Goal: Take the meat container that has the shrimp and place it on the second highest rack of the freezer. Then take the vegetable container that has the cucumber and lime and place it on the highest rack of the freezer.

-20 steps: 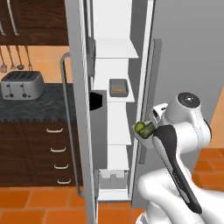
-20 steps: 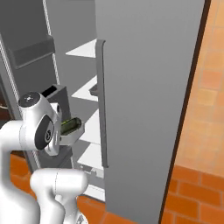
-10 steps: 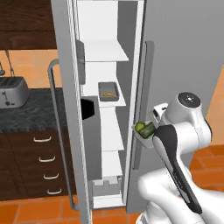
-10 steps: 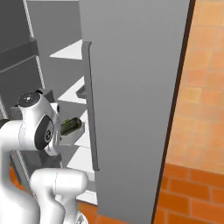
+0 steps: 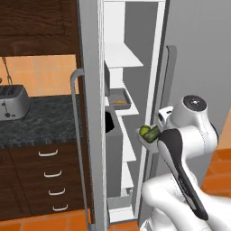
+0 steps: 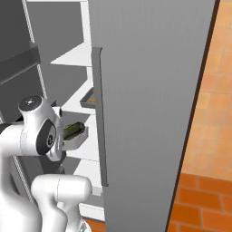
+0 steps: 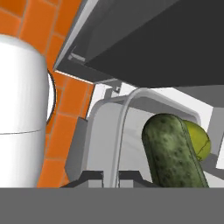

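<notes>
The vegetable container (image 7: pixel 105 144) is pinched at its rim by the gripper (image 7: pixel 110 177); the cucumber (image 7: pixel 173 153) and lime (image 7: pixel 197 139) lie inside at lower right, beside the open freezer (image 5: pixel 131 58).

Two trays are counted: one grey tray (image 5: pixel 148 139) with one cucumber (image 7: pixel 171 151) and one lime (image 7: pixel 197 139), one shelved tray (image 5: pixel 120 97) with one shrimp (image 5: pixel 117 102). One toaster (image 5: pixel 12 102) is counted.

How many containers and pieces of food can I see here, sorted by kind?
Containers: 2, the meat container on a freezer shelf and the vegetable container in the gripper
Cucumber: 1
Lime: 1
Shrimp: 1
Total: 5
</notes>
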Tool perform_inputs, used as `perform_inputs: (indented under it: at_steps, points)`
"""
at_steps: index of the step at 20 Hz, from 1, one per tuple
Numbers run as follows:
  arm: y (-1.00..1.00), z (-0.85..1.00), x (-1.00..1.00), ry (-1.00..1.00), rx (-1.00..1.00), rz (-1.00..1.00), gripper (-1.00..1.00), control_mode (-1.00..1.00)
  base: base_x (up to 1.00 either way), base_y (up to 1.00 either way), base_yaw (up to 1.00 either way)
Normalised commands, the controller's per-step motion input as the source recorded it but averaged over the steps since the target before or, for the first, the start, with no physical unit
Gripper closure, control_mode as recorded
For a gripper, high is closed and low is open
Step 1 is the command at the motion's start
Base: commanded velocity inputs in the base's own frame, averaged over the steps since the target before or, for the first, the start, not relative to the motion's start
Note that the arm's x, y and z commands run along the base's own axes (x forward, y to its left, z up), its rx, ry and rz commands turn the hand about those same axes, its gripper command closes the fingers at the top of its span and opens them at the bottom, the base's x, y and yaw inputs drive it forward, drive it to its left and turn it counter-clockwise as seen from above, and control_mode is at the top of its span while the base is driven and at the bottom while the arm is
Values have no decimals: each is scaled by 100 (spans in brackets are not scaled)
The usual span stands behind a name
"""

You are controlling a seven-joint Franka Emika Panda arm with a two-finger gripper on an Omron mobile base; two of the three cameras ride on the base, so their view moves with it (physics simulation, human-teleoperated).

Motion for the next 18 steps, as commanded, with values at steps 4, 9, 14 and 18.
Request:
perform_inputs:
  at_steps: [4, 9, 14, 18]
  points:
    - [-10, 32, 0, -44, 0, -5, 100, -100, 0, 0, 0]
    - [-16, 67, -18, -45, 6, 1, 100, -100, 0, 0, 0]
    - [0, 83, -16, -23, 25, 17, 100, -100, 0, 0, 0]
    - [8, 100, -8, -6, 26, 12, 100, -100, 0, 0, 0]
